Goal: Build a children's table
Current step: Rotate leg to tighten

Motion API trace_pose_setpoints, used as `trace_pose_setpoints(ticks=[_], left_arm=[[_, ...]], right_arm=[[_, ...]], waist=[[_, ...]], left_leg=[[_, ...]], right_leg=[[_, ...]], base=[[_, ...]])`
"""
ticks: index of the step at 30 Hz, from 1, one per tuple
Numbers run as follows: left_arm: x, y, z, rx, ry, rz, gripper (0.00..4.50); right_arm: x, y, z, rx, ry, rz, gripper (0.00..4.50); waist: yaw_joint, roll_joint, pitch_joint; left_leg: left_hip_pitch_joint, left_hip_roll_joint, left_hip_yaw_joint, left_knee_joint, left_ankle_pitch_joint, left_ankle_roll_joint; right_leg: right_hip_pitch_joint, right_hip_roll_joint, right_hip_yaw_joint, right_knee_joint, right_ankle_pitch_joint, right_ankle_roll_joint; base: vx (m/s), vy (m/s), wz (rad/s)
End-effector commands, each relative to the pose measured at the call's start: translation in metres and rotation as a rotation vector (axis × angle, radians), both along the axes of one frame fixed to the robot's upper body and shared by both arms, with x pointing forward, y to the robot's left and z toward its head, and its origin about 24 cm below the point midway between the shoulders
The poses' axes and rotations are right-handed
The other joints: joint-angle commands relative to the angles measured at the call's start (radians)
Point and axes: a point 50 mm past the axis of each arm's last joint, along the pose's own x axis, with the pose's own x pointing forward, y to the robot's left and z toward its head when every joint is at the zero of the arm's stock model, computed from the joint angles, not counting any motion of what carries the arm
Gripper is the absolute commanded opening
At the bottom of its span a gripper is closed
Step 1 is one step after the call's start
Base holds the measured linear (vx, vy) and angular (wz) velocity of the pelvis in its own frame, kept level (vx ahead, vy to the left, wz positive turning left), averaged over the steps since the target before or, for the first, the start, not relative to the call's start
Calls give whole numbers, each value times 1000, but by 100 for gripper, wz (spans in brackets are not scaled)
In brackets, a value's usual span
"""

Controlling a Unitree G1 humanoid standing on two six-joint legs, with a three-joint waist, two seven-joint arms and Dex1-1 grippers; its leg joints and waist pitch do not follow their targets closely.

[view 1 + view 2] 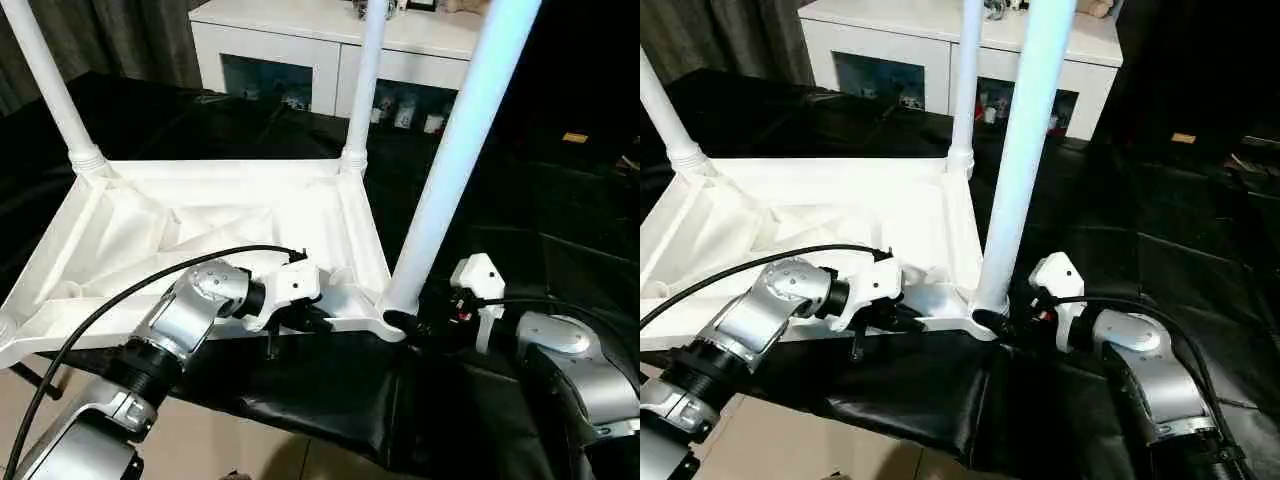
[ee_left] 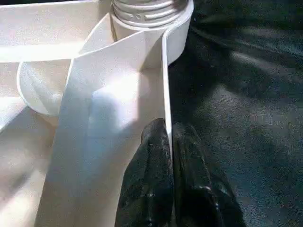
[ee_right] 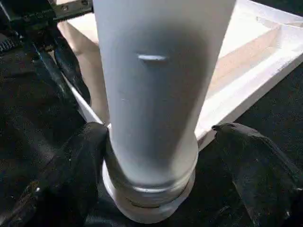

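1. Your left gripper [image 2: 169, 142] is pinched tight on the thin side rim of the tabletop [image 1: 200, 230]; one black finger sits inside the rim, the other outside, close to the near-right corner socket.
2. Your right gripper [image 3: 158, 161] stands wide, its two fingers [image 3: 71, 175] flanking the base of the near-right leg [image 1: 455, 150]. One pad lies against the leg's collar, the other stands a little clear of it. You cannot tell from these views whether it presses the leg.
3. That leg stands upright in the corner socket, its threaded collar showing just above the socket.
4. The tabletop lies upside down, ribbed underside up, on the black sheet [image 1: 330, 400].
5. Two more legs rise from the tabletop's far corners: the far-left leg [image 1: 45, 80] and the far-right leg [image 1: 365, 80].
6. Beyond the tabletop's far edge stands a white cabinet [image 1: 300, 50] with glass-fronted doors.
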Motion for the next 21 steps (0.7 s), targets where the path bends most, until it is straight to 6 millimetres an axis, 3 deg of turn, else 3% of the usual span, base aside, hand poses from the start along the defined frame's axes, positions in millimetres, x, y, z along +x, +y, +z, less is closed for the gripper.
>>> trace_pose_setpoints(ticks=[1, 8, 14, 18, 21], left_arm=[[-6, -9, -1, 3, 9, -63, 0], [-6, -8, 0, 3, 7, -54, 0], [-6, -6, 0, 13, 6, -47, 0], [-6, -5, -1, 22, 5, -41, 0], [-1, -4, -4, 45, -36, 10, 0]], right_arm=[[2, 0, -1, -15, 3, 8, 399], [5, 2, 0, -3, 3, 7, 332], [5, 1, -2, -2, 9, 8, 280], [3, 1, -6, -11, 24, 8, 270], [7, -1, -16, -29, 53, -92, 267]], waist=[[-2, -11, -53], [-2, -10, -54], [-2, -11, -54], [-3, -10, -55], [-4, -10, -54]], left_leg=[[-6, 23, 2, -75, -143, 69], [-6, 23, 2, -72, -121, 75], [-6, 22, 2, -73, -134, 70], [-7, 22, 2, -72, -126, 71], [-6, 22, 2, -72, -131, 71]], right_leg=[[60, -52, 52, -66, -174, -208], [59, -51, 51, -62, -147, -212], [59, -51, 51, -65, -177, -202], [59, -51, 51, -62, -156, -207], [59, -50, 51, -63, -162, -208]], base=[[0, 0, 0], [0, 0, 0], [0, 0, 0], [0, 0, 0], [0, 0, 0]])
